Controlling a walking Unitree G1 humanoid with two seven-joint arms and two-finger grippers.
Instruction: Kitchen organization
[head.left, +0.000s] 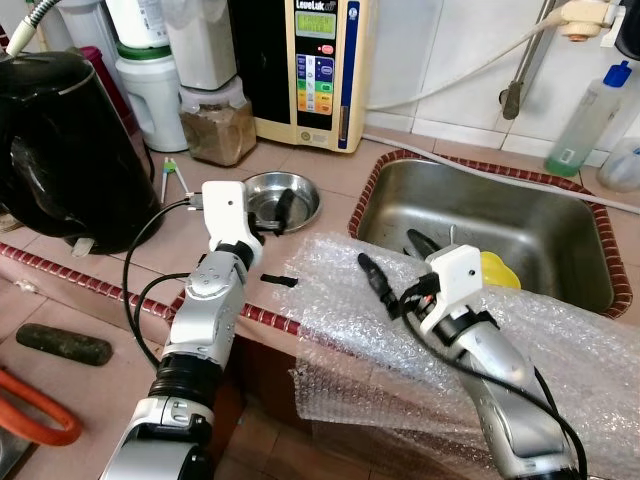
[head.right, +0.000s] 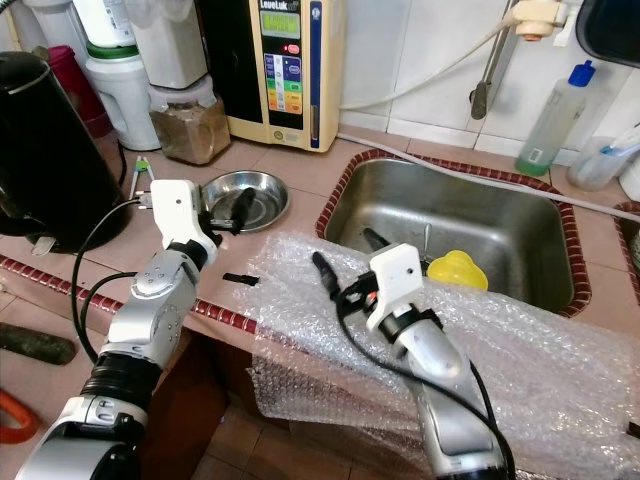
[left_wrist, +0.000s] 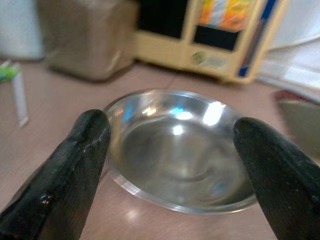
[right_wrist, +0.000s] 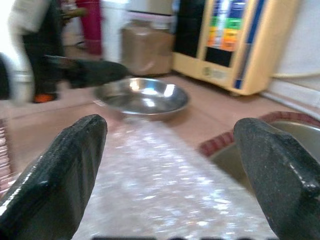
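Nearest the camera, a sheet of bubble wrap (head.left: 400, 340) hangs over the front edge of the surface (head.left: 130, 265) and partly across the sink (head.left: 530, 225).

Going left to right: a black kettle (head.left: 60, 140) stands at the far left, a jar of brown powder (head.left: 218, 125) behind it beside a cream-coloured water machine (head.left: 315, 70). In front of those sits a shallow steel bowl (head.left: 285, 195), alone on the tiles. The left end effector (head.left: 275, 245) is just short of the bowl's near rim, its fingers spread wide and holding nothing; in the left wrist view the bowl (left_wrist: 180, 150) lies squarely between the two black fingertips (left_wrist: 75, 165).

Further right, the right end effector (head.left: 395, 262) hovers above the bubble wrap at the sink's near edge, its fingers also wide apart and empty. A yellow thing (head.left: 498, 268) lies in the sink behind it, and a clear squeeze bottle (head.left: 590, 120) stands at the back right.

The step in hand looks like the approach to the steel bowl, the likely thing to be tidied. The next move would call for the left end effector to go forward and down so one finger slips inside the rim and the other outside, then pinch. The rim is thin and slick, so a shallow grip could slip or push the bowl away.
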